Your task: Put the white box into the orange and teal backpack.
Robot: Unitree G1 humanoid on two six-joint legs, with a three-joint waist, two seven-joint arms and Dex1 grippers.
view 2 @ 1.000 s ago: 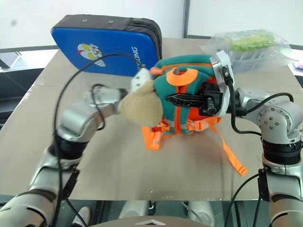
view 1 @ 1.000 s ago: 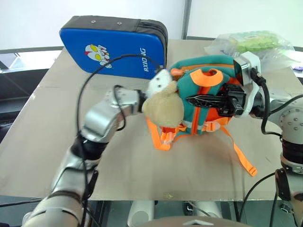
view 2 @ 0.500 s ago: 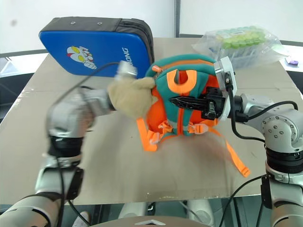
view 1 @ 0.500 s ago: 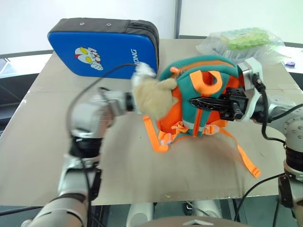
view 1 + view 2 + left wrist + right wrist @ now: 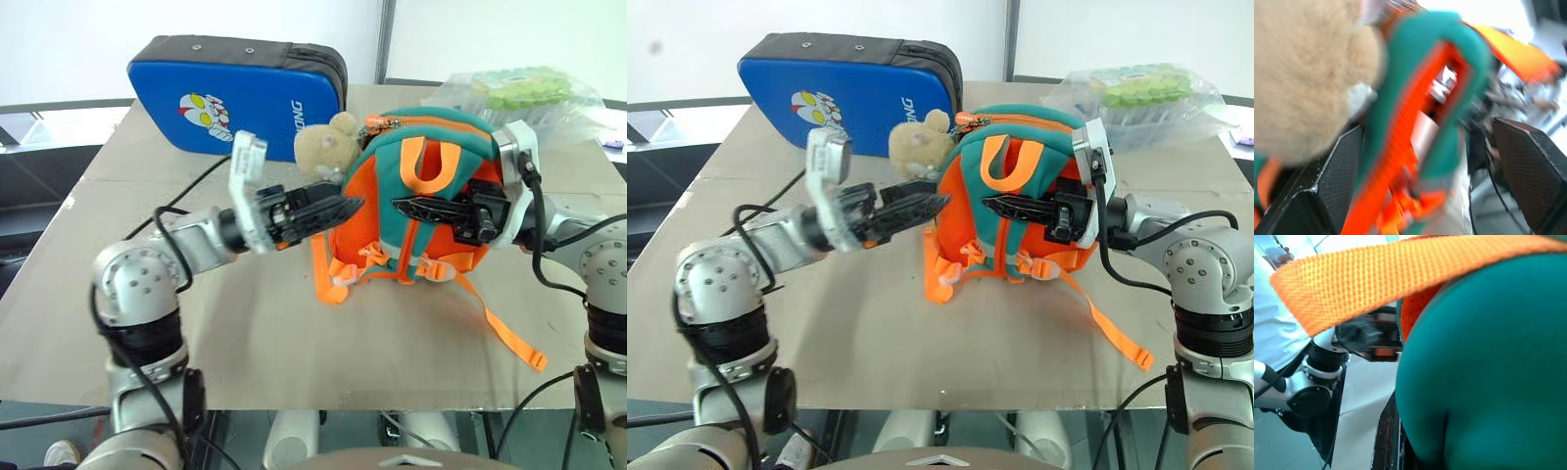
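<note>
Orange and teal backpack (image 5: pixel 416 196) upright near the middle of the table (image 5: pixel 294 333), orange panel and straps toward the camera, one long orange strap (image 5: pixel 505 333) trailing off its lower right across the tabletop. Tan plush toy (image 5: pixel 326 145) perched against the backpack's upper left edge. Left gripper (image 5: pixel 343 208) level just left of the backpack, pointing at its orange side, fingers spread wide and holding nothing; in the left wrist view the two black fingers (image 5: pixel 1337 171) stand far apart with the teal-and-orange backpack between them and the plush at upper left. Right gripper (image 5: pixel 416 207) reaching in from the backpack's right, pointing left across the orange front panel, black fingers pressed together and lying against the fabric; whether any webbing is pinched cannot be told. Big blue padded case (image 5: pixel 235 93) standing behind the backpack, to its left. Clear plastic bag of green items (image 5: pixel 519 93) behind the backpack, to its right. White box nowhere outside the backpack; whether inside cannot be told.
</note>
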